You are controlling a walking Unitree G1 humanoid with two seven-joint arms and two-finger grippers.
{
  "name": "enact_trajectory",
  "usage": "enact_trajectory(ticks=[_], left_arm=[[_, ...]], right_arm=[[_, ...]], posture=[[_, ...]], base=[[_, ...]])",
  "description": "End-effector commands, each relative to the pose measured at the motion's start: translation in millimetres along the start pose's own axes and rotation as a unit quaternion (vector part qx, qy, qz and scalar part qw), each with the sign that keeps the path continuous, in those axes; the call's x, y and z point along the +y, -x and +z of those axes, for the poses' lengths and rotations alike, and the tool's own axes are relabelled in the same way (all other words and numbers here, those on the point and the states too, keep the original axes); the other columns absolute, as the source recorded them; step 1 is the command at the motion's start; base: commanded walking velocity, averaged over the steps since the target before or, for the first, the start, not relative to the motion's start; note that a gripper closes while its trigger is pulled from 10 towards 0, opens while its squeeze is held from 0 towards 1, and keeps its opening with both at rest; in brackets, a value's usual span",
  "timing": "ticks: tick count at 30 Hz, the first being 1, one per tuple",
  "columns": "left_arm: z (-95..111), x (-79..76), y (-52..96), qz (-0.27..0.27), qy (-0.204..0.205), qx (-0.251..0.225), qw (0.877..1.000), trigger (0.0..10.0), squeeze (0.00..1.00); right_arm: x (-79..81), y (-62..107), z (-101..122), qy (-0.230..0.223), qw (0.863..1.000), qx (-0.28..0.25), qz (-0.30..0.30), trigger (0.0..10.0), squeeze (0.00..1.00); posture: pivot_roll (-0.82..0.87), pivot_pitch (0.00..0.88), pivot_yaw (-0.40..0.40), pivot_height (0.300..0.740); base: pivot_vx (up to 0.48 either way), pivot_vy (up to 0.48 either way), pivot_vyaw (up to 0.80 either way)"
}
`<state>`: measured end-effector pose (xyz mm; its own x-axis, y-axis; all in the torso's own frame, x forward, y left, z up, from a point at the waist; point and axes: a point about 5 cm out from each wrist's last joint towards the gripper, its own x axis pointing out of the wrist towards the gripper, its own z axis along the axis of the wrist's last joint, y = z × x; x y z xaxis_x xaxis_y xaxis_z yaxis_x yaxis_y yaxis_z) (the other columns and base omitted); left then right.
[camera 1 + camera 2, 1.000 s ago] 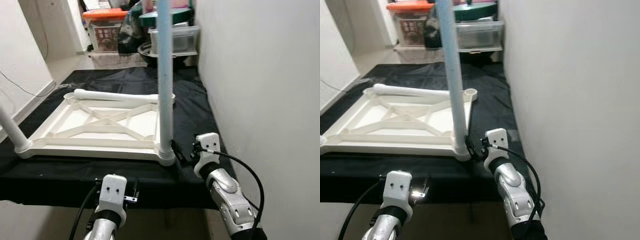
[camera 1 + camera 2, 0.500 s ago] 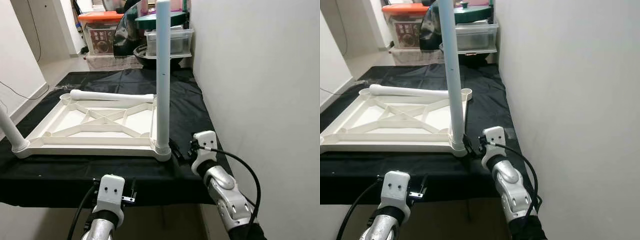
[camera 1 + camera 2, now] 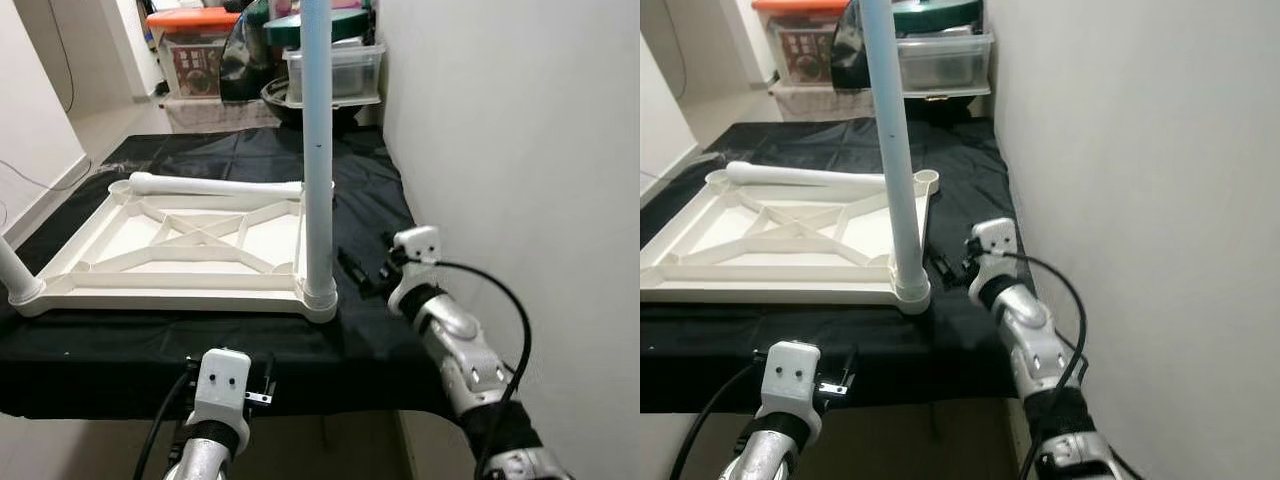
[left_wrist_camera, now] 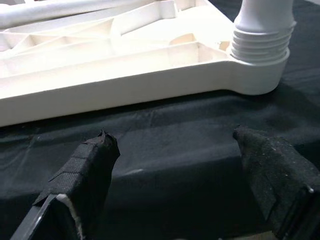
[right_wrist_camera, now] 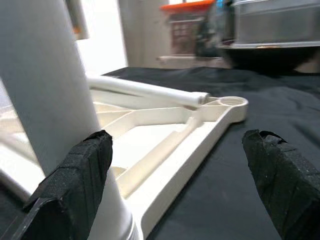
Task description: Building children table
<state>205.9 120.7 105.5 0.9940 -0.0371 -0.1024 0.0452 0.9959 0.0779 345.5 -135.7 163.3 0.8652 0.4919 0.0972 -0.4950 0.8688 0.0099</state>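
Inverted white tabletop (image 3: 190,240) lies centre frame on the black-draped surface (image 3: 380,200), two legs (image 3: 318,150) upright in its near corner sockets, a loose leg (image 3: 215,186) across the far edge. Right tool (image 3: 362,272), released, sits just beside the right upright leg; a careless sweep could topple it. Left tool (image 4: 175,165), also released, hovers low at the surface's front edge. The right wrist view exposes the empty far socket (image 5: 233,102).

Both arms reach forward — right gripper (image 3: 358,272) raised higher, left gripper (image 4: 175,165) low — each with fingers spread apart.
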Motion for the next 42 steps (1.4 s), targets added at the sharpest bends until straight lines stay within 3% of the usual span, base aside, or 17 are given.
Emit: enact_trajectory(ticks=[1,4,9,14,17,21,25,42], left_arm=[[-2.4,0.5,2.5,0.003,-0.004,0.01,1.0,10.0,0.0],[-2.5,0.4,2.5,0.002,-0.004,0.011,1.0,10.0,0.0],[-2.6,0.2,2.6,0.002,-0.003,0.013,1.0,10.0,0.0],[-1.9,0.4,2.7,0.002,-0.003,0.013,1.0,10.0,0.0],[-1.9,0.6,2.8,0.002,-0.003,0.014,1.0,10.0,0.0],[-2.3,0.9,2.8,0.002,-0.005,0.015,1.0,10.0,0.0],[-2.2,1.1,2.8,0.002,-0.005,0.015,1.0,10.0,0.0],[-1.4,-0.4,2.4,0.001,-0.004,0.014,1.0,10.0,0.0]], right_arm=[[-1.8,0.5,-4.3,-0.012,0.999,0.014,0.026,10.0,0.0],[-6.7,1.0,-3.9,-0.013,0.999,0.017,0.037,10.0,0.0],[-33.8,2.1,3.2,0.004,0.998,0.028,0.056,10.0,0.0],[-45.5,1.3,10.2,0.009,0.997,0.032,0.072,10.0,0.0],[-43.9,0.6,12.5,0.005,0.996,0.03,0.089,10.0,0.0],[-28.3,-3.8,15.9,-0.005,0.983,0.03,0.18,10.0,0.0],[-23.3,-6.6,14.8,-0.005,0.978,0.032,0.205,10.0,0.0],[-2.8,-27.9,19.1,-0.008,0.975,0.01,0.222,10.0,0.0]], posture=[[0.07,0.021,0.006,0.74],[0.07,0.021,0.006,0.74],[0.07,0.021,0.006,0.74],[0.07,0.023,0.004,0.74],[0.08,0.024,0.006,0.74],[0.08,0.024,0.006,0.74],[0.08,0.024,0.006,0.74],[0.08,0.026,0.0,0.74]], base=[[0.0,0.0,0.0],[0.0,0.0,0.0],[0.0,0.0,0.0],[0.0,0.0,0.0],[0.0,0.0,0.0],[0.0,0.0,0.0],[0.0,0.0,0.0],[0.0,0.0,0.0]])
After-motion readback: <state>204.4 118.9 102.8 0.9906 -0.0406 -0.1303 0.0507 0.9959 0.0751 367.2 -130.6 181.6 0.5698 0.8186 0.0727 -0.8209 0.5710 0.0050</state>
